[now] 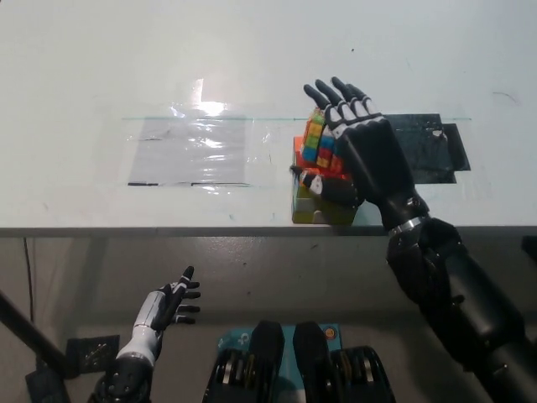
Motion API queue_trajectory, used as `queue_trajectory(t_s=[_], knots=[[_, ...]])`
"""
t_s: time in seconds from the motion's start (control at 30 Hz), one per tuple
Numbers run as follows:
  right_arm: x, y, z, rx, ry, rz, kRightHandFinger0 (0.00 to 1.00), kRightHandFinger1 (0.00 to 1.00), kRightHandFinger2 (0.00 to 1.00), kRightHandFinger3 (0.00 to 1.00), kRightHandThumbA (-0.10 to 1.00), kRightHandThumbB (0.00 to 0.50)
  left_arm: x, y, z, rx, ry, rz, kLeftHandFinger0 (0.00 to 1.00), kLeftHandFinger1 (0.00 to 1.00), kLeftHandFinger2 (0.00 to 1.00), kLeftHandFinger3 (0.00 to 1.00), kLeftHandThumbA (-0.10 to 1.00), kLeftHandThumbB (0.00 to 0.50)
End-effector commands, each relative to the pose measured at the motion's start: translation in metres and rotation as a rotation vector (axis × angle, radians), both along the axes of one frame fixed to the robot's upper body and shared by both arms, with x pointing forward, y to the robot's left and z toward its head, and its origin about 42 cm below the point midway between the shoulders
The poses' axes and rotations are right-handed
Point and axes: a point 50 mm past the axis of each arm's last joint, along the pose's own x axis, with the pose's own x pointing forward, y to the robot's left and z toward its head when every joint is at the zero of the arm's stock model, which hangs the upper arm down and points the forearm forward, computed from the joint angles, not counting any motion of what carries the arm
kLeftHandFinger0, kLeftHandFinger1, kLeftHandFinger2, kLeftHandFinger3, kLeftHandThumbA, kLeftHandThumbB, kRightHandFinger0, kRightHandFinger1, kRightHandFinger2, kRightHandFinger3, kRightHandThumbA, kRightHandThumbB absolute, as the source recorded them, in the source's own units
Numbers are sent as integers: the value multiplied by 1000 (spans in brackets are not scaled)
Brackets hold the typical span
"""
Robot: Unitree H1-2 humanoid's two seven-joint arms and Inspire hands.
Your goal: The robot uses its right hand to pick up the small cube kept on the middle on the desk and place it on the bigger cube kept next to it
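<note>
White left hand (168, 306) is hanging low at the near left, below the worktop (252, 59) edge, fingers apart and grasping nothing. Black right hand (357, 155) is reaching in from the lower right over the near edge of the worktop, fingers stretched out and spread, released, not gripping anything; palm is lying just right of the cubes with the thumb crossing in front of them. Bigger cube (315, 206) is sitting at the worktop's near edge, yellow and grey faces showing, partly hidden by the hand. Small cube (316, 138) is resting on top of the bigger cube, tilted, touching the side of the outstretched fingers (336, 101). Clear plastic sheet (197, 147) is lying flat on the worktop to the left of the cubes, well apart. Black mat (436, 147) is lying behind and right of the hand, partly covered by it
</note>
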Motion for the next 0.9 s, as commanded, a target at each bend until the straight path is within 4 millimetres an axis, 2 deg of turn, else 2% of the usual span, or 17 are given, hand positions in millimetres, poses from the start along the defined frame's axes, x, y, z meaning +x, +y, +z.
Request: queue_trajectory(t_s=[0.0, 0.17, 0.33, 0.4, 0.47, 0.63, 0.67, 0.7, 0.73, 0.77, 0.8, 0.83, 0.87], knots=[[3, -2, 13, -63, -39, -65, 1000, 1000, 1000, 1000, 851, 110, 17, -3, 19, -9, -68, -13, 586, 596, 685, 673, 827, 122], [3, -2, 13, -63, -31, -68, 1000, 1000, 1000, 1000, 821, 100, 19, -2, 20, -1, -74, -21, 617, 624, 698, 653, 838, 114], [4, -3, 13, -67, -29, -66, 1000, 1000, 1000, 1000, 829, 84, 19, -2, 21, 2, -68, -20, 595, 606, 687, 679, 837, 117], [4, -3, 13, -68, -40, -64, 1000, 1000, 1000, 1000, 799, 80, 19, -2, 21, 2, -71, -19, 579, 592, 671, 655, 843, 115], [3, -3, 13, -72, -44, -69, 1000, 1000, 1000, 1000, 785, 72, 19, -2, 21, 12, -73, -24, 623, 628, 712, 682, 864, 106], [-1, 1, 13, -48, -48, -42, 1000, 1000, 1000, 1000, 742, 66, 17, -1, 19, 10, -58, -16, 584, 600, 685, 663, 850, 119], [-3, 3, 15, -39, -68, -20, 1000, 1000, 1000, 1000, 741, 89, 15, -2, 17, 10, -55, -21, 600, 616, 696, 664, 851, 108], [-3, 3, 15, -39, -68, -20, 1000, 1000, 1000, 1000, 741, 90, 15, -2, 17, 10, -55, -21, 601, 618, 697, 664, 852, 108], [-4, 5, 21, -40, -78, -10, 1000, 1000, 1000, 1000, 805, 121, 14, -3, 16, 13, -53, -24, 601, 618, 704, 680, 860, 102], [-4, 6, 19, -40, -75, -7, 1000, 1000, 1000, 1000, 808, 121, 12, -2, 14, 13, -51, -21, 601, 619, 705, 682, 862, 103], [-4, 7, 28, -57, -99, -6, 1000, 1000, 1000, 1000, 849, 170, 12, -2, 15, 2, -48, -14, 614, 628, 710, 683, 847, 104], [-5, 7, 39, -65, -112, -2, 1000, 1000, 1000, 1000, 907, 206, 11, -2, 14, 15, -40, -11, 657, 656, 750, 732, 847, 99], [-5, 8, 43, -61, -120, 4, 1000, 1000, 1000, 1000, 922, 227, 9, -1, 14, 18, -39, -13, 665, 663, 758, 739, 847, 84]])
